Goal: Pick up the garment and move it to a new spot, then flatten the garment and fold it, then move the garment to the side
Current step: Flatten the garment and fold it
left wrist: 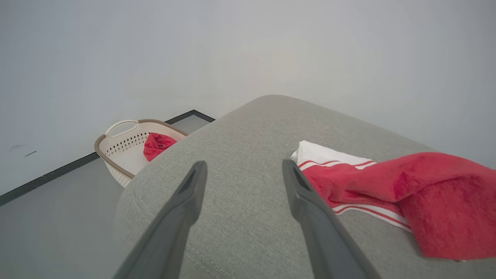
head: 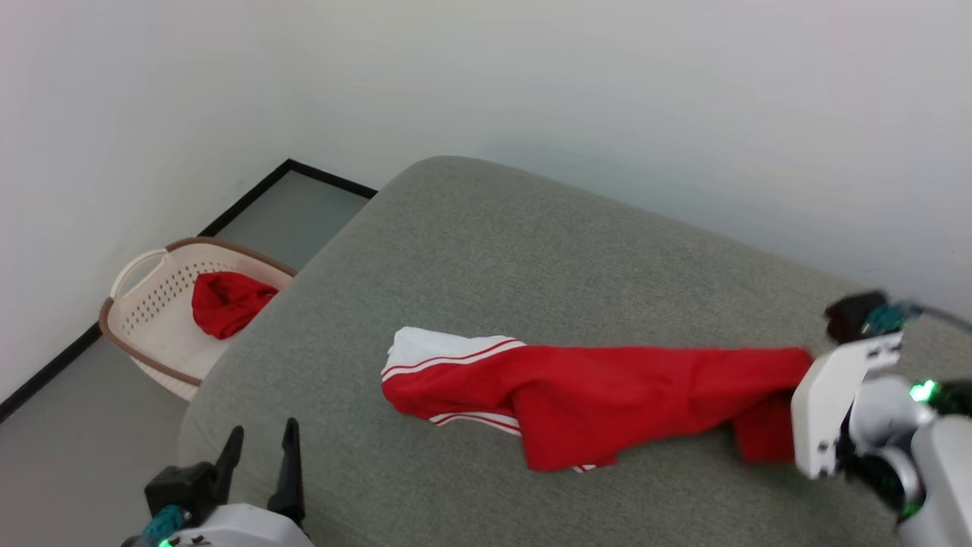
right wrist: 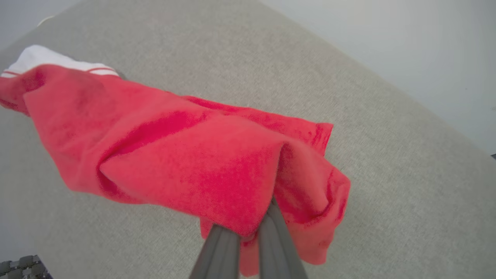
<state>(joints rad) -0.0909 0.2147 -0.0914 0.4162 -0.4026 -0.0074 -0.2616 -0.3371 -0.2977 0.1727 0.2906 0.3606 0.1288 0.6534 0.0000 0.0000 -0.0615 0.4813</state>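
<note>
A red garment (head: 607, 387) lies in a long, rumpled band across the middle of the head view. Its white, red-striped sleeve is at the left end and its red body runs toward the right edge. It rests on a grey cushion (head: 493, 243).

At bottom centre of the right wrist view, the right gripper (right wrist: 246, 240) is clenched on a bunched fold at the garment's (right wrist: 186, 155) right end. Loose cloth drapes over both fingers.

The left gripper (head: 263, 427) sits at the lower left of the head view, spread wide and holding nothing. In its own wrist view the sleeve end of the garment (left wrist: 426, 193) lies just right of its right finger, apart from it.

This looks like the pick-up-and-move step. The pinch seems to catch several layers, so a slow, steady lift should keep the fold from slipping out. The soft cloth will likely sag and twist, so the arm probably needs to rise enough for the trailing sleeve to clear the cushion.

A pale basket (head: 144, 304) holding another red cloth (head: 224, 304) stands on the floor at the left. The carry is best kept away from that edge.
</note>
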